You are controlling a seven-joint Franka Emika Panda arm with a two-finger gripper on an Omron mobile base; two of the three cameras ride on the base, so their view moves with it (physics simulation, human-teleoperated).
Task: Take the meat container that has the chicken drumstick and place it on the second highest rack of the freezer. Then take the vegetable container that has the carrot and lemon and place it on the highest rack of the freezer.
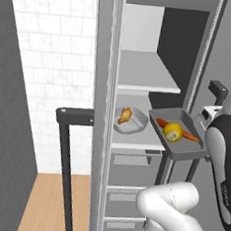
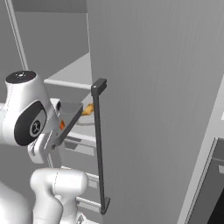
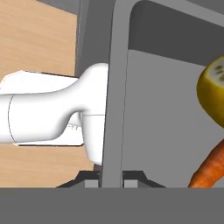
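The vegetable container (image 1: 178, 133), a dark-grey rectangular tray with sloped walls, is held in the air in front of the open freezer (image 1: 137, 114), tilted so that its near end hangs lower. In it the lemon (image 1: 173, 132) lies against the carrot (image 1: 183, 132), an orange-red stick stretched across the tray floor. In the hand view the tray's rim (image 3: 114, 100) is seen pinched between the narrow jaws of the gripper (image 3: 112, 177), with the lemon (image 3: 212, 94) and the carrot (image 3: 210, 168) just inside the wall.

The tray is carried at about the level of the second shelf (image 1: 135, 141), below the highest rack (image 1: 148, 73), whose front edge is above and to the left of it. On the second shelf the light-grey rounded tub (image 1: 132, 121) with the chicken drumstick (image 1: 125, 115) is seen, just beside the tray's inner end. Grey drawers (image 1: 125, 197) are stacked beneath. The freezer door (image 2: 153, 100) with its long black bar handle (image 2: 99, 144) stands close on the right of the tray, and another black bar handle (image 1: 66, 167) stands at the left.
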